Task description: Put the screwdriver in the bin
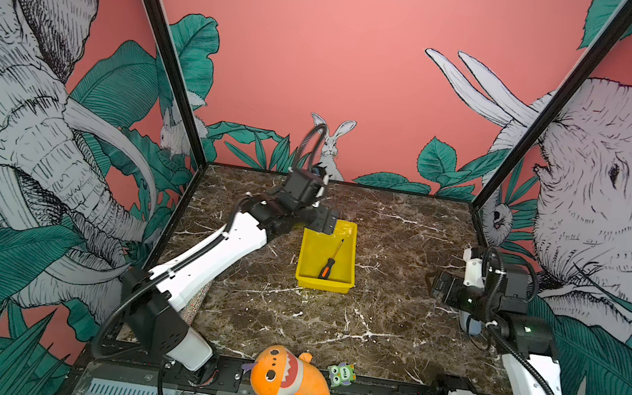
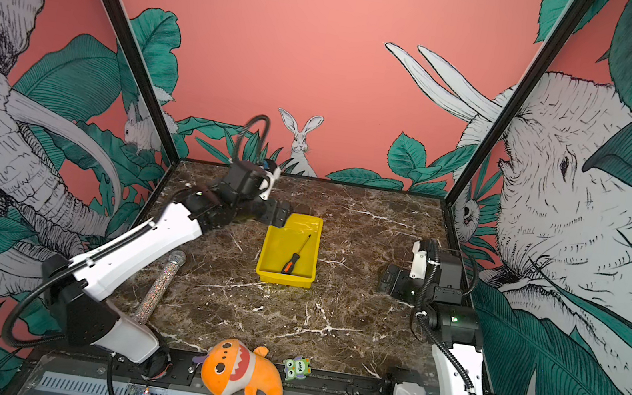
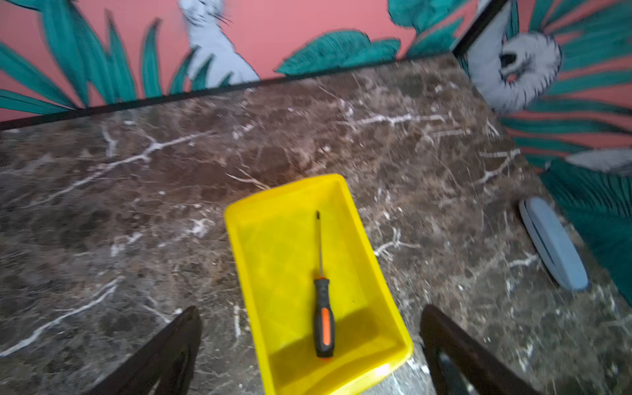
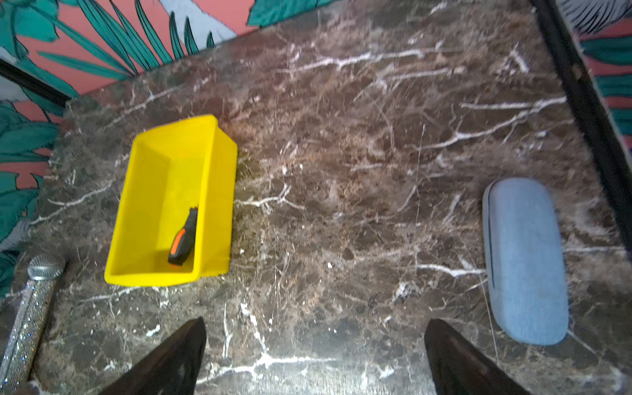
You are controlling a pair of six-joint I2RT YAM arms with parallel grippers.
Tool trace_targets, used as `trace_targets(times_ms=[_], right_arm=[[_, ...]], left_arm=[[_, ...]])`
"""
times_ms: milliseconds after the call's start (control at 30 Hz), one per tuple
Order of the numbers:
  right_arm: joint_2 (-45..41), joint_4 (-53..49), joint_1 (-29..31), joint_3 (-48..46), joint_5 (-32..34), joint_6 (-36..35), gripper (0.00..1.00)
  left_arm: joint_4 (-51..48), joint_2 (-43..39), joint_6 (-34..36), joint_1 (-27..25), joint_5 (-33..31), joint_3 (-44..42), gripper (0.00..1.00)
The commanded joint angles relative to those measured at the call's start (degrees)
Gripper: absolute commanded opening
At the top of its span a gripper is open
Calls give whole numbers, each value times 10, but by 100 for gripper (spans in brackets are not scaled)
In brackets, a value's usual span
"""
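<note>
- The table [image 1: 329,326] is a dark marble surface; the bin [image 1: 323,285] stands on it at mid-width, closer to the far edge than the near edge.
- The screwdriver [image 1: 329,261] lies flat on the bin floor, free of both grippers. Its handle end sits just beside the near wall, and the shaft runs toward the far wall, angled slightly to the right.
- The left gripper [image 1: 325,221] hangs over the far left corner of the bin. In the left wrist view its fingers [image 3: 184,335] stand wide apart with nothing gripped.
- The right gripper [image 1: 434,284] is above the table near the right edge, well apart from the bin. In the right wrist view its fingers [image 4: 181,355] are also spread wide and hold nothing.
- A blue case [image 4: 525,260] lies near the right edge.
- A glitter microphone [image 2: 161,286] lies near the left edge.
- An orange plush shark [image 1: 291,377] and a small green owl toy [image 1: 342,373] sit at the near edge.
</note>
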Motion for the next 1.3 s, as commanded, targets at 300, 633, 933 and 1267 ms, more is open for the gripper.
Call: trace_targets(times_ms=[300, 633, 933, 1267], right_arm=[[85, 434, -4, -135, 119, -24, 99], [177, 634, -3, -259, 206, -134, 99], [165, 699, -3, -315, 200, -140, 99], [133, 685, -3, -314, 203, -154, 99]], left_arm=[[308, -214, 228, 72, -246, -354, 100], [316, -264, 135, 199, -173, -452, 100], [387, -241, 133, 249, -134, -487, 100], [502, -229, 149, 282, -109, -553, 100]])
